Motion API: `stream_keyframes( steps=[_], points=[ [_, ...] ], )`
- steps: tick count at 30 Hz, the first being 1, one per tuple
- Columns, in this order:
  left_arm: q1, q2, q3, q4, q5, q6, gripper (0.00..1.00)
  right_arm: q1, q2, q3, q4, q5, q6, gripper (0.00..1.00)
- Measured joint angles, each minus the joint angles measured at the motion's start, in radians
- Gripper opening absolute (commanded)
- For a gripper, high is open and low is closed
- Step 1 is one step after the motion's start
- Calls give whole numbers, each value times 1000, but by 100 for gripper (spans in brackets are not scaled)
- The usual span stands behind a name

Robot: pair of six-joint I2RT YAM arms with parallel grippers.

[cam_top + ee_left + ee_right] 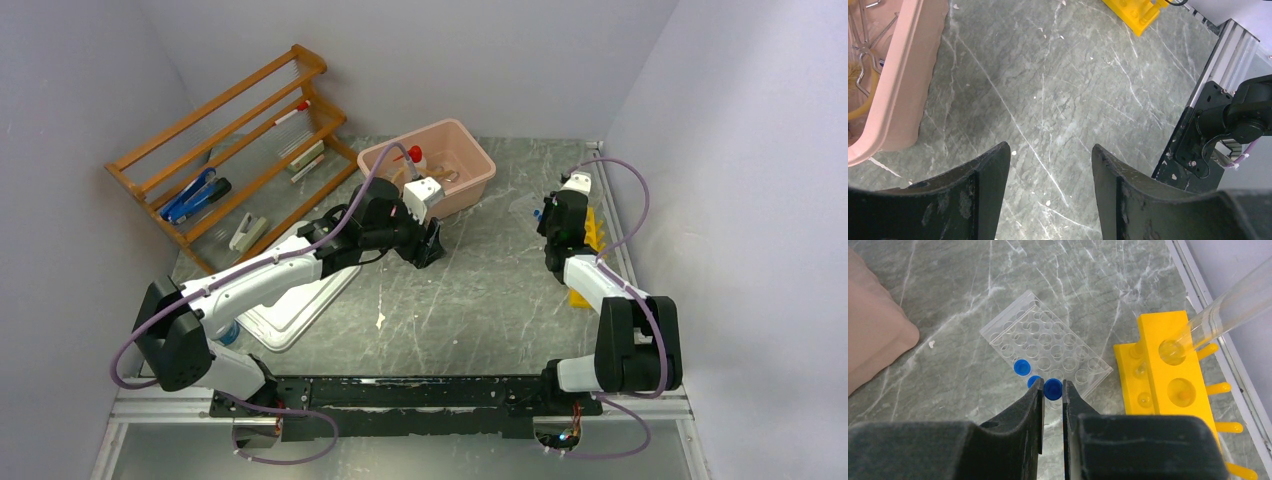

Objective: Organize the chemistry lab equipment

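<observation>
Orange wood forms the slanted shelf rack (230,140) at the far left. On its rungs lie a blue-and-black item (195,195), too small to identify, and a few thin tubes (303,158). Below it, a flat white rectangular lid (300,300) lies on the grey marbled table (480,300), partly under the left arm.

Next comes the pink plastic tub (470,180) at the far middle of the table. It holds a white squeeze bottle with a red cap (414,155). The left wrist view also shows bent metal wire tongs (868,42) and a loop of tan rubber tubing (855,102) inside it. The left gripper (1050,155) hovers over bare table just beside the tub's near wall, its jaws wide apart with nothing between them.

Further right, a clear plastic well plate (1045,345) lies flat on the table with two loose blue caps (1021,366) at its near edge. The right gripper (1053,385) is pinched narrow around a blue-capped tube (1053,389), of which only the cap shows. Just beside the plate, near the table's right edge, stands the yellow plastic tube rack (1168,375). A long clear glass tube (1228,305) leans in one of its holes.
</observation>
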Motion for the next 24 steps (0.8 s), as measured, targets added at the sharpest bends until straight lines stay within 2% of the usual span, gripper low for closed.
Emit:
stream_keyframes(
  steps=[13,16,19,24],
  points=[
    [1,0,0,0,0,0,64,0,12,0,-16,-2,-8,11],
    [1,0,0,0,0,0,64,0,12,0,-17,-2,-8,13],
    [2,0,0,0,0,0,58,0,18,0,-14,-2,-7,14],
    [2,0,-1,2,2,0,58,0,60,0,-20,-4,-8,19]
  ],
)
